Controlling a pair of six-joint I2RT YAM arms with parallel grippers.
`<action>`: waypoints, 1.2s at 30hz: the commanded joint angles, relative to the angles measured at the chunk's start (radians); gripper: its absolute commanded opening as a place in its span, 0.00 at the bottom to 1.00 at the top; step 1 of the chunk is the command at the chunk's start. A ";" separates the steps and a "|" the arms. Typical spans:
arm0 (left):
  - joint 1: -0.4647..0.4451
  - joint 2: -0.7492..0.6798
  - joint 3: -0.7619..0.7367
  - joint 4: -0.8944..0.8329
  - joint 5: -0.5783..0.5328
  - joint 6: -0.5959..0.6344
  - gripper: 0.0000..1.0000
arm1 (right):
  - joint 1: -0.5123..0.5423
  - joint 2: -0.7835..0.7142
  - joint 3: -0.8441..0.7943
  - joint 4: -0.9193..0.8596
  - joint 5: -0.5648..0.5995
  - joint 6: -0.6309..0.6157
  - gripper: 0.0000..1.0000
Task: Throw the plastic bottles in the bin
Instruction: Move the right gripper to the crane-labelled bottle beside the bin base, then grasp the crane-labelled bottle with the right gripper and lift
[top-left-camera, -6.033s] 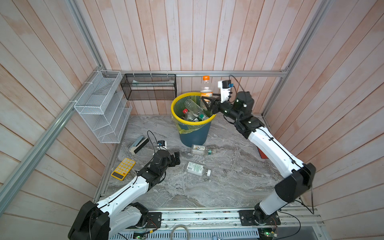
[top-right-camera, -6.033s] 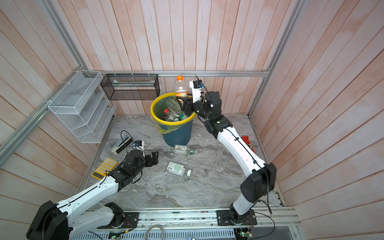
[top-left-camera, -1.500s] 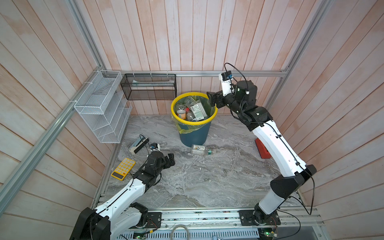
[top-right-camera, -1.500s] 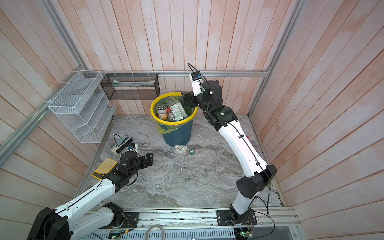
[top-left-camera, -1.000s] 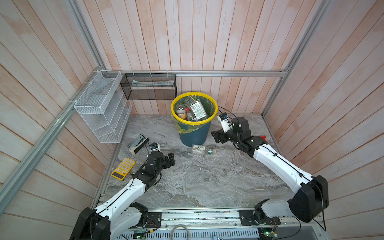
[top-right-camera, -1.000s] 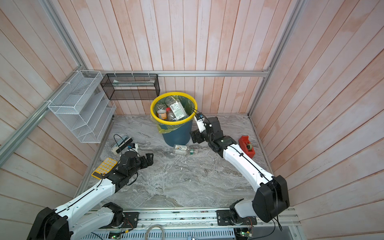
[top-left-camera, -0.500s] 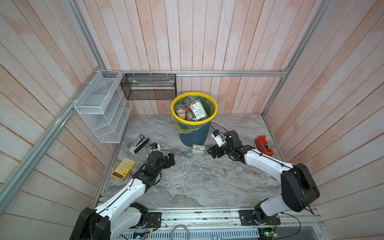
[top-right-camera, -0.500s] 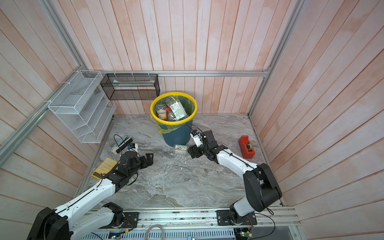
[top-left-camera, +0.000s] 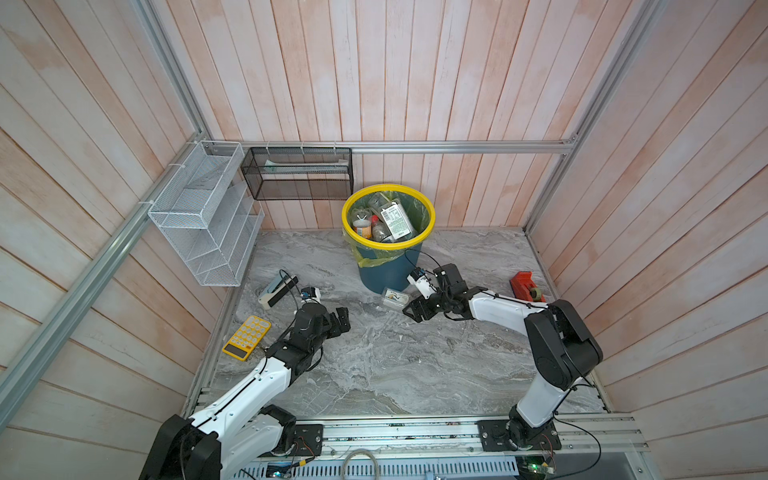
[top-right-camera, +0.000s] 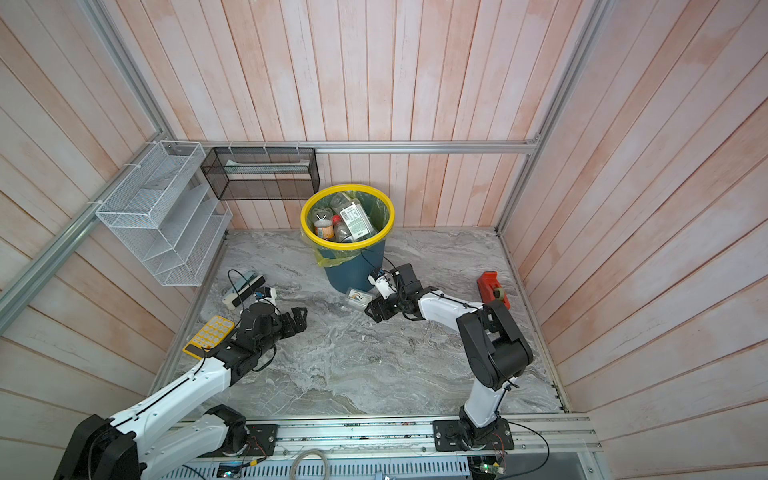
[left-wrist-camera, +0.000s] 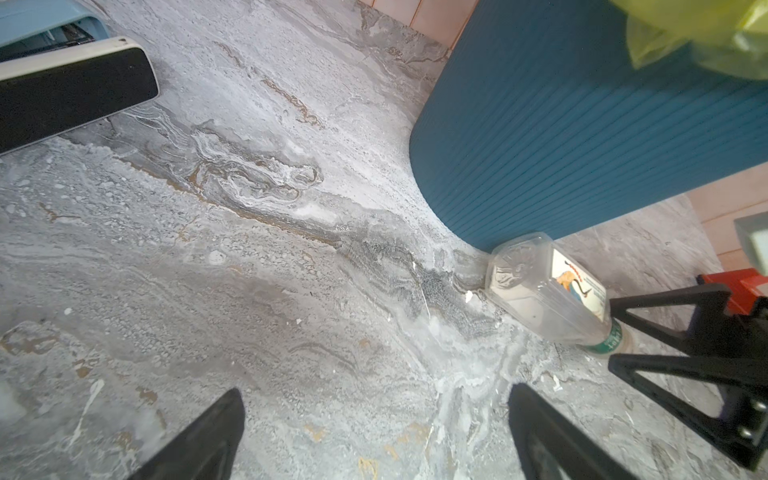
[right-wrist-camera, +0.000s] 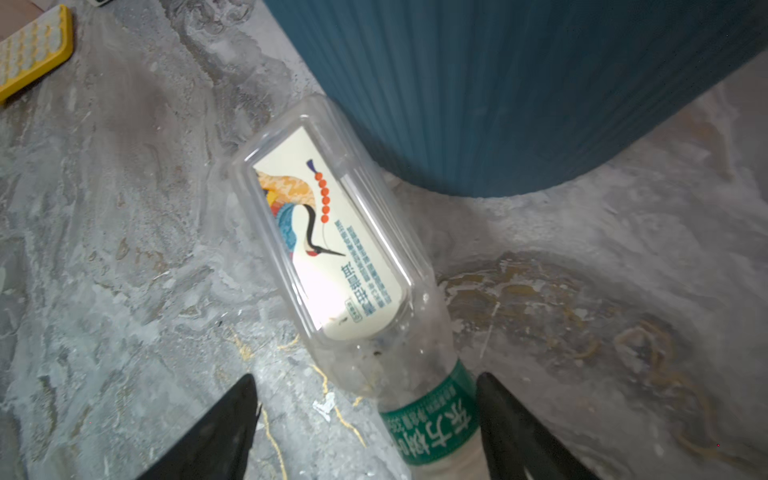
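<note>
The table (top-left-camera: 395, 374) carries the bin (top-left-camera: 388, 270), and bottles (top-left-camera: 390, 218) fill the bin almost up to its yellow rim. The left gripper (left-wrist-camera: 376, 392) hangs well apart from the bin, to its left and nearer to the robot's base, with its jaws wide open and nothing between them. The right gripper (right-wrist-camera: 365, 380) is low, just in front of the bin. Its jaws stand open on both sides of the green neck of one clear bottle (right-wrist-camera: 332, 249), not closed on it. This bottle lies on its side with its base just beside the foot of the bin. A calculator (top-left-camera: 246, 336) lies far left of the bin, and a tape dispenser (top-left-camera: 527, 284) lies to the right.
</note>
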 joint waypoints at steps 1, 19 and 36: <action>0.005 -0.004 -0.013 -0.004 0.000 -0.003 1.00 | 0.039 -0.003 -0.009 -0.061 -0.040 0.023 0.78; 0.005 0.006 -0.019 0.007 0.005 0.013 1.00 | 0.195 0.089 0.202 -0.290 0.401 0.231 0.83; 0.006 -0.009 -0.043 0.004 -0.009 0.010 1.00 | 0.251 0.150 0.235 -0.275 0.445 0.210 0.43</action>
